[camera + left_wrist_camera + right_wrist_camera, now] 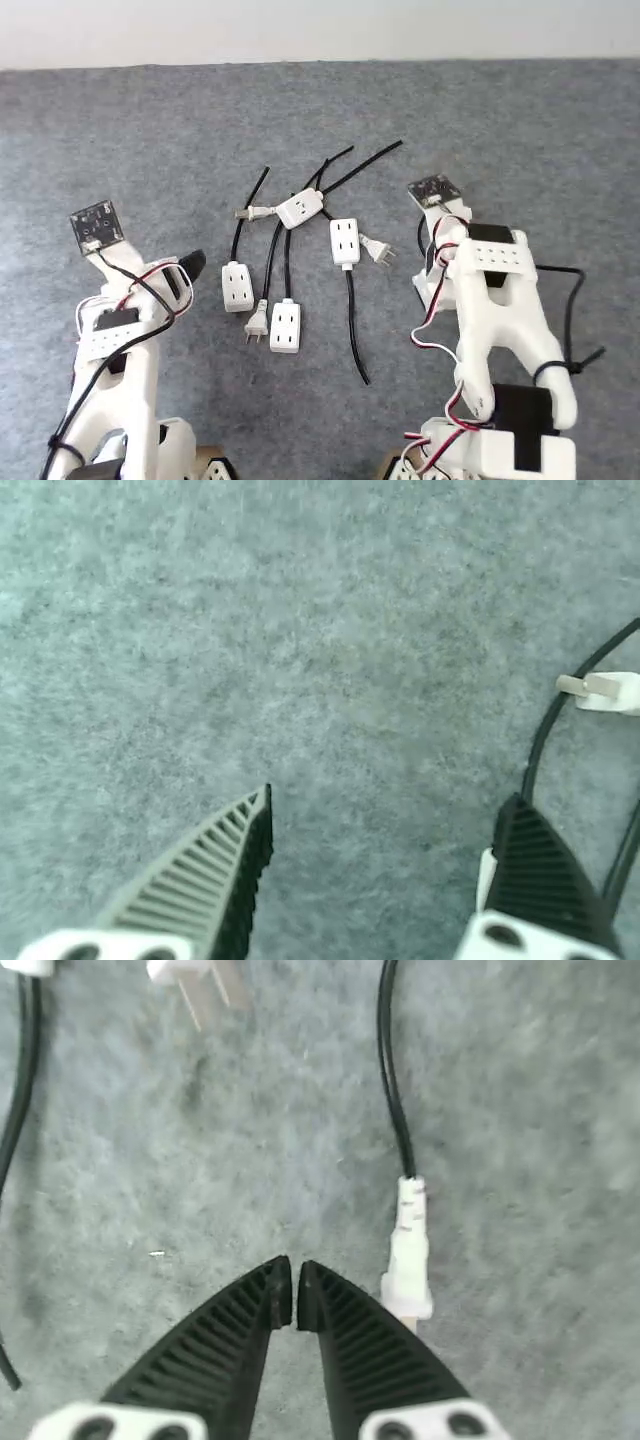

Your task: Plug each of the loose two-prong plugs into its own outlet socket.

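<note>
Several white outlet sockets lie mid-table: one (pixel 299 208) at the back, one (pixel 345 241) to its right, one (pixel 237 286) and one (pixel 285 325) nearer the front. Loose two-prong plugs lie among them: one (pixel 250 213) at the back left, one (pixel 378 250) at the right, one (pixel 257 322) near the front. My left gripper (pixel 390 800) stands open over bare carpet, left of the back-left plug (pixel 600 688). My right gripper (pixel 295 1295) is shut on nothing, a short way from the right plug (pixel 195 985), whose prongs point at it.
Black cords (pixel 352 320) trail from the sockets across the grey carpet (pixel 520 130). A white connector on a black cable (pixel 410 1250) lies right beside my right gripper's finger. The left arm (pixel 120 330) and right arm (pixel 495 290) flank the cluster.
</note>
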Tool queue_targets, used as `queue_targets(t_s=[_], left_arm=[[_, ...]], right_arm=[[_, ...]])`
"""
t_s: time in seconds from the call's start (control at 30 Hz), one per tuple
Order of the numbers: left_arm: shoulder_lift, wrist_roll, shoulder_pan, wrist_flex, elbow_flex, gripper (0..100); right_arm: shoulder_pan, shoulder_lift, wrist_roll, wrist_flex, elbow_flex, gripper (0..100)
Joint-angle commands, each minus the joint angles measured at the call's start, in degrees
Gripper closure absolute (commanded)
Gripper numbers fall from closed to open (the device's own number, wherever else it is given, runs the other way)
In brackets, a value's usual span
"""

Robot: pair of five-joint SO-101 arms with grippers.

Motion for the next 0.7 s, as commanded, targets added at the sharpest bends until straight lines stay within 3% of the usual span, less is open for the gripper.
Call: queue_targets(t_s=[0.0,0.2,0.67], left_arm=[[-1.41,1.05,0.97,-1.67,-0.48,66],[-1.23,1.05,1.05,-1.76,-0.48,66],[-1.23,0.97,1.05,-1.76,-0.40,66]], right_arm=[[0.75,-0.66,1.23,-4.79,1.67,99.0],[6.46,1.45,1.23,-14.29,3.25,99.0],[13.14,3.03,3.60,-17.36,3.16,99.0]])
